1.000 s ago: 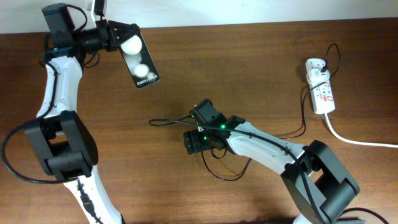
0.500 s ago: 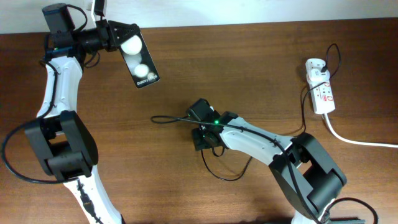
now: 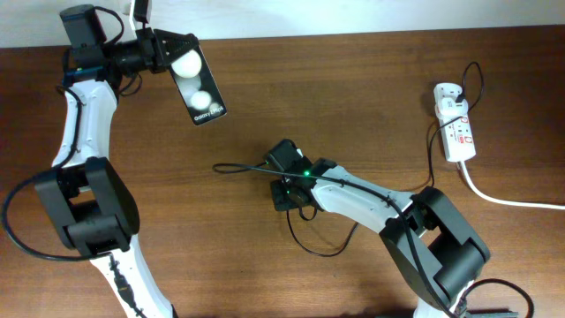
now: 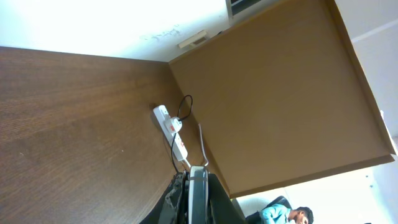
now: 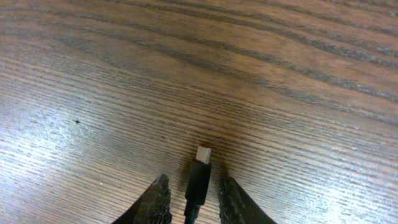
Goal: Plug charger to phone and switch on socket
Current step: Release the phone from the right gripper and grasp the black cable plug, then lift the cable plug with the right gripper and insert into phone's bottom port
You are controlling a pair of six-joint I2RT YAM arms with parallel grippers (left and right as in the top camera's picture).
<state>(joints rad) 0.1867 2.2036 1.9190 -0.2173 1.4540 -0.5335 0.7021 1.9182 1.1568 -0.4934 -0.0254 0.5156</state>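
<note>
1. The left pincer (image 3: 175, 51) is clamped on the phone (image 3: 199, 90), toward 11 o'clock in the overhead view. It grips the end with the white spots, and the lettered end points to about 5 o'clock.
2. In the left wrist view the phone (image 4: 198, 194) is seen edge-on at 6 o'clock, as a thin strip between dark fingers.
3. The phone is held well clear of the bench (image 3: 353, 97).
4. The right pincer (image 5: 195, 182) is near the middle of the bench, and its two fingers (image 5: 158, 198) are apart.
5. The plug tip of the charger (image 5: 199, 177) lies on the wood between these fingers, with its light metal end pointing to 12 o'clock in the right wrist view. A small gap shows on each side of the plug.
6. In the overhead view the thin black cable makes a loop at 6 o'clock of the right pincer.
7. The socket (image 3: 456, 131) lies at about 2 o'clock near the bench edge, well apart from the phone.
8. The white adapter (image 3: 446, 92) sits at the socket's 12 o'clock end, and the thick white cord (image 3: 505, 200) leaves toward 4 o'clock.
</note>
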